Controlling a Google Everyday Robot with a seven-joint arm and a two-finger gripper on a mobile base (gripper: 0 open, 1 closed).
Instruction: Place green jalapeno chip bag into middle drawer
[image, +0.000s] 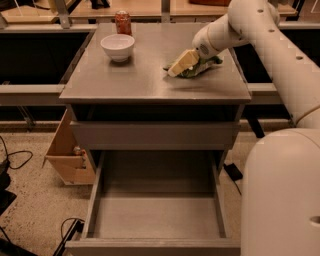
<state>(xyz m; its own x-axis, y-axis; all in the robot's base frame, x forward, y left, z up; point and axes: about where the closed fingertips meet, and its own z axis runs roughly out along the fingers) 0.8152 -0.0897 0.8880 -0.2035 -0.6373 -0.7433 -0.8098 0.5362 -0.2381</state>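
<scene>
The green jalapeno chip bag lies on the right part of the grey cabinet top, wrinkled and glossy. My gripper is low on the bag's left half and covers that part of it. The white arm reaches in from the upper right. The middle drawer stands pulled out below the cabinet front, a wide grey tray with low walls and a bare floor.
A white bowl sits at the top's back left, with a red can behind it. A closed grey drawer front is above the open drawer. A cardboard box and cables are on the floor at left. My white base fills the lower right.
</scene>
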